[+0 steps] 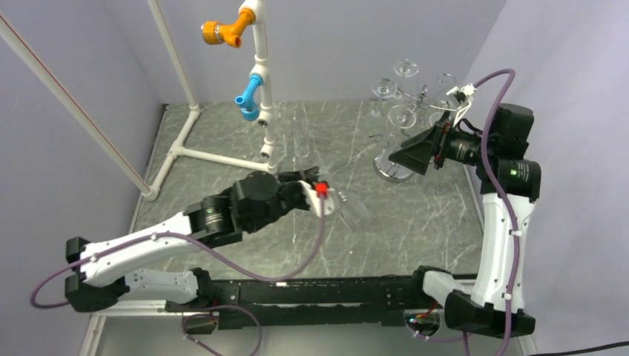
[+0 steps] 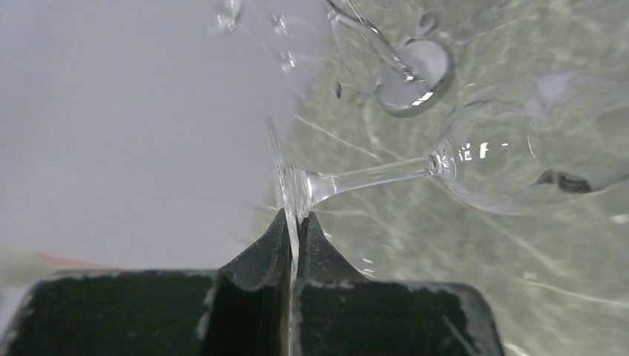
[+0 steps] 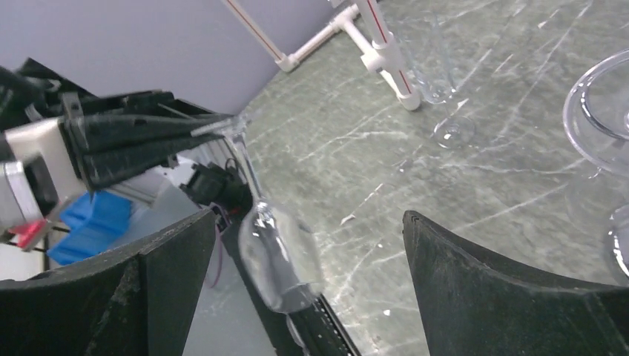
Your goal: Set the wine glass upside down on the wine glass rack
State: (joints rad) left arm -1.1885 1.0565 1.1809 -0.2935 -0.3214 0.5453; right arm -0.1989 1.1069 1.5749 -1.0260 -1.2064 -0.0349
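Starting from the overhead view: your left gripper [image 1: 328,194] hangs over the middle of the grey marbled table [image 1: 222,126], clamped on a clear, long-stemmed wine glass [image 1: 354,208] that lies tilted, with its bowl pointing right. The chrome wire wine glass rack [image 1: 392,172], with its round shiny base, stands at the far right. Other clear glasses [image 1: 383,89] hang bowl-down from its looping arms, well apart from the glass you carry. Your right gripper [image 1: 406,157] sits just in front of the rack, turned toward the left arm. I read this as a mid-air hand-over.

From the left wrist, the black fingers [image 2: 263,252] are closed tight on the thin edge of the round foot, and nothing else holds the wine glass [image 2: 489,156]. That grip is slim and slippery, so move slowly and avoid any twist.

From the right wrist, the right gripper [image 3: 309,222] is spread wide and empty. The wine glass [image 3: 282,259] shows in the gap between its fingers, though I cannot tell how far beyond them it lies. Bring those fingers onto the stem near the bowl, not onto the bowl wall, and close gently. Let the left gripper [image 3: 219,127] release only once the stem is firmly pinched. You will want the foot uppermost to slide it into a free loop.
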